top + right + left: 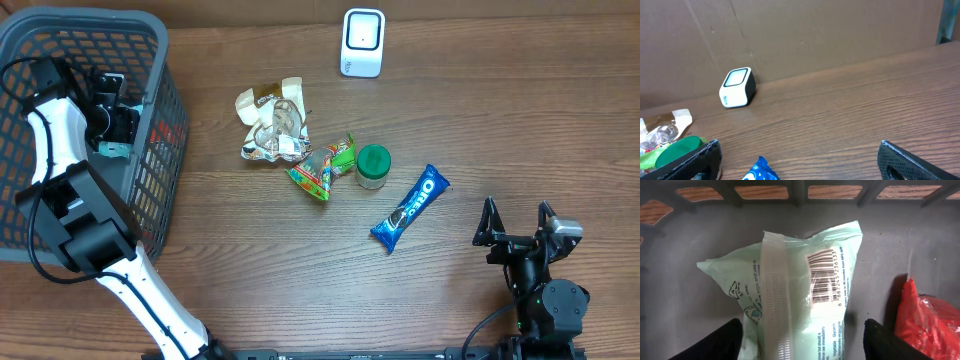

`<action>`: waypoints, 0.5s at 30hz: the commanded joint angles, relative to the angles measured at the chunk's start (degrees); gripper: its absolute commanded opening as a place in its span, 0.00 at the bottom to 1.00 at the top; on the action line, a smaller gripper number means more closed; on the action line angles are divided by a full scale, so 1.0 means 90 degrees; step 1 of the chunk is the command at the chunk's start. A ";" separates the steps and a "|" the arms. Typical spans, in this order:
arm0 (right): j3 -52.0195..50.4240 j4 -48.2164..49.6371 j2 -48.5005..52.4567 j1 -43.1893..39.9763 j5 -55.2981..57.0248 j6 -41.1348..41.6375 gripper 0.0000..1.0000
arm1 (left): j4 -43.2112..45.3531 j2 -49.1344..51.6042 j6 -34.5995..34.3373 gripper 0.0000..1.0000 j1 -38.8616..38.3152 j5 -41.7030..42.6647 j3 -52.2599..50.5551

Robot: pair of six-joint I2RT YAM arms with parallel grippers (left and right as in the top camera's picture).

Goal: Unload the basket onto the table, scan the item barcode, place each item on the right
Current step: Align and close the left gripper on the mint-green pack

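A mint-green wipes packet point(805, 295) lies on the floor of the grey basket point(700, 235), its barcode point(824, 277) facing up. My left gripper point(800, 340) is reached down into the basket point(165, 150). It is open, with one black finger on each side of the packet; the right finger stands clear of it. In the overhead view the left gripper point(112, 125) hides only the middle of the packet. The white scanner point(362, 43) stands at the table's far edge, and shows at the left point(737, 87) in the right wrist view. My right gripper point(517, 222) rests open and empty at the front right.
A red packet point(925, 325) lies beside the wipes in the basket. On the table sit a crumpled clear wrapper point(272, 122), a green and red candy bag point(322, 168), a green-lidded jar point(373, 165) and a blue Oreo pack point(410, 208).
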 commanded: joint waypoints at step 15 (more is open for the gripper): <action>-0.0066 0.0049 -0.0002 0.0000 -0.0036 0.0022 1.00 | 0.0034 0.0947 -0.0112 0.52 -0.0090 0.0126 -0.0046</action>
